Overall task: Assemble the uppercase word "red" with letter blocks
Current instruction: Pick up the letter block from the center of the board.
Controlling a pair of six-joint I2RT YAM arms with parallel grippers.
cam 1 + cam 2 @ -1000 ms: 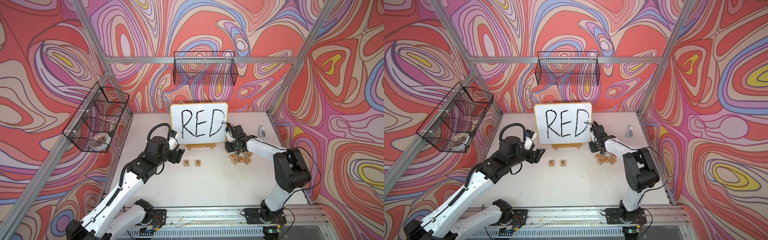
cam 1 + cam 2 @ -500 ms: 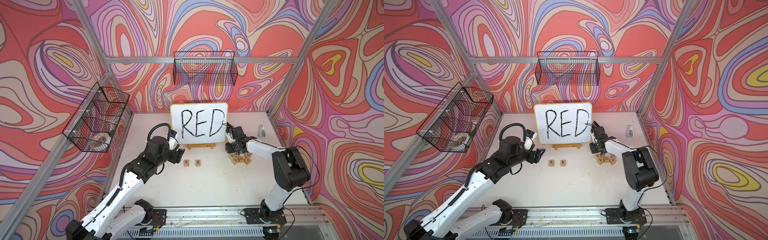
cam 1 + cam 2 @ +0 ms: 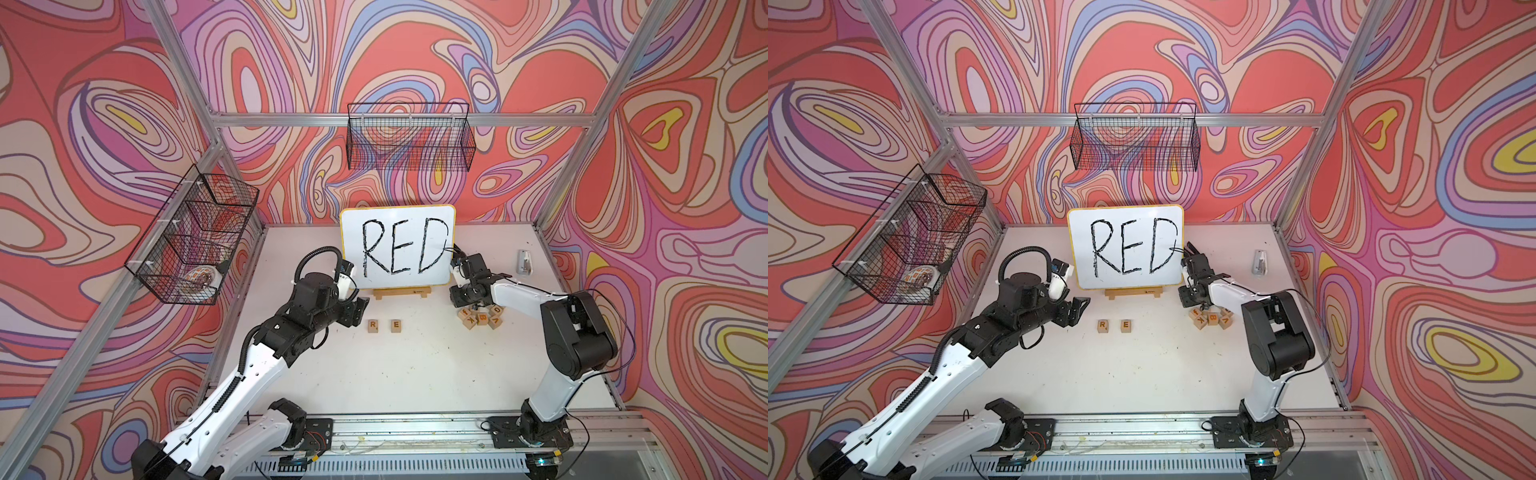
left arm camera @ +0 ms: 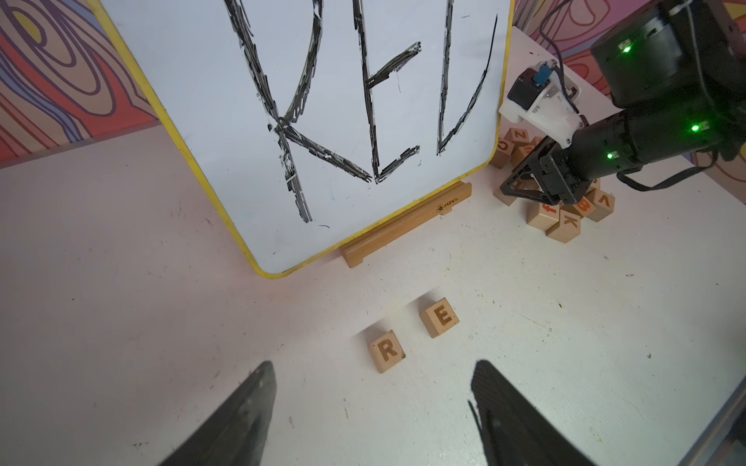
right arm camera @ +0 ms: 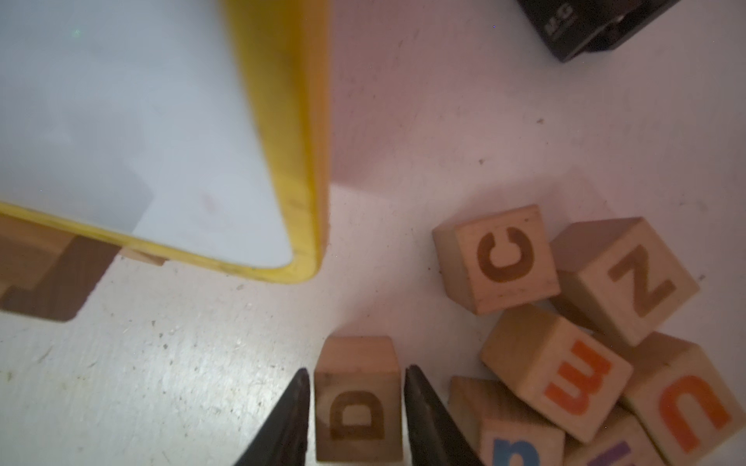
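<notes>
Two letter blocks lie side by side in front of the board: R [image 3: 372, 325] [image 4: 386, 350] and E [image 3: 396, 325] [image 4: 440, 316], letters up. My left gripper [image 3: 359, 307] [image 4: 373, 363] hovers just left of R, open and empty. The D block [image 5: 358, 407] stands on the table at the edge of the loose pile [image 3: 482, 318], by the board's lower right corner. My right gripper [image 5: 357, 369] [image 3: 465, 297] reaches down over it, both fingers pressed against its sides. In both top views the right wrist hides D.
The white yellow-rimmed board [image 3: 397, 245] with handwritten RED leans on a wooden stand [image 3: 401, 293] at the back centre. The pile [image 5: 585, 322] holds cubes with C, N, U and other letters. A small grey object [image 3: 524, 262] lies back right. Wire baskets [image 3: 195, 237] [image 3: 409, 137] hang on the walls.
My right gripper has edged slightly at the pile and its fingers have drawn in against the D block. The left arm and the R and E blocks have not moved.
</notes>
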